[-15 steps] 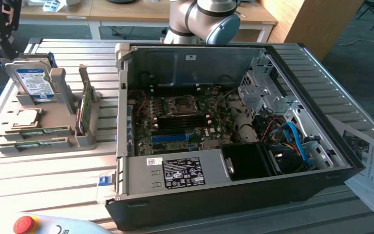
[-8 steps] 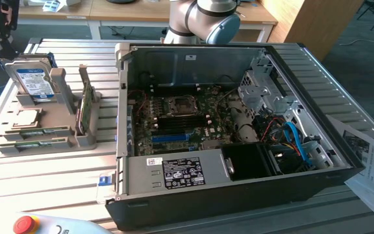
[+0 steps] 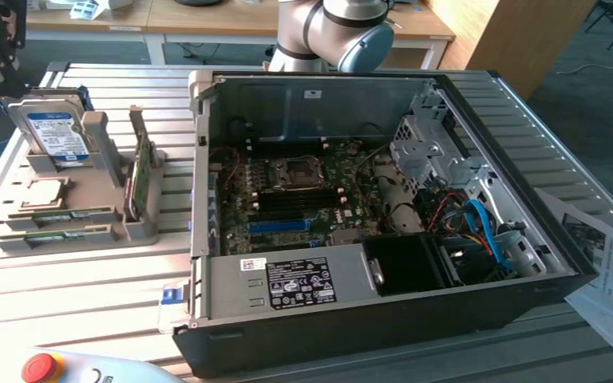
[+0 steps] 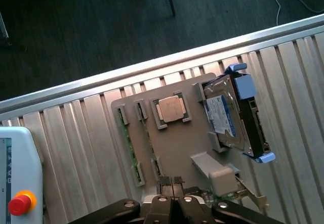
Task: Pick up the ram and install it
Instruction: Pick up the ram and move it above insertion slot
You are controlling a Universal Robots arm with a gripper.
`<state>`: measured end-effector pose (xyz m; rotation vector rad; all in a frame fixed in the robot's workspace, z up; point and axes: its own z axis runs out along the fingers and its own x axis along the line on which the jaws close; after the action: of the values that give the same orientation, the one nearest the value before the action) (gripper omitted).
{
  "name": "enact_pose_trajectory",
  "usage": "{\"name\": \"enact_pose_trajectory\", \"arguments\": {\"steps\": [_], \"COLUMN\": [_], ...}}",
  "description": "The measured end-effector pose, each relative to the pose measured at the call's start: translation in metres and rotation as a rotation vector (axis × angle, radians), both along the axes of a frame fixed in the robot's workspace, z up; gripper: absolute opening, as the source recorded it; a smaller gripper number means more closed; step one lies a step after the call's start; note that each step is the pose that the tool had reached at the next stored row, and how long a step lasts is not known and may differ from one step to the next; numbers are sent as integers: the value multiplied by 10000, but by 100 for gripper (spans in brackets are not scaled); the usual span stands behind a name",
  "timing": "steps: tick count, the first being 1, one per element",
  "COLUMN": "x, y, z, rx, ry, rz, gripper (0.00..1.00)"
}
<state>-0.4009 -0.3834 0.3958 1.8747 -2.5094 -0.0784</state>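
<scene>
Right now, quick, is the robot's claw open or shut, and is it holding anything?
Gripper: shut, holding nothing that shows; it hangs over the grey tray.

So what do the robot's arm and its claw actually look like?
The arm is a thick silver-grey tube built from rounded joints, one of them closed off with a light blue cap. The gripper at its end is black metal, made of jointed bars pinned with round silver bolt heads, narrowing to two slim dark fingers with ribbed tips.
</scene>
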Motion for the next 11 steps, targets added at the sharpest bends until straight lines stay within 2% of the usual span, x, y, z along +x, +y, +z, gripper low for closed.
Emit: {"name": "enact_pose_trajectory", "arguments": {"steps": [11], "x": [0], "y": [0], "z": [0], "rx": [-2], "ry": [0], "rz": [1308], "gripper": [10]}}
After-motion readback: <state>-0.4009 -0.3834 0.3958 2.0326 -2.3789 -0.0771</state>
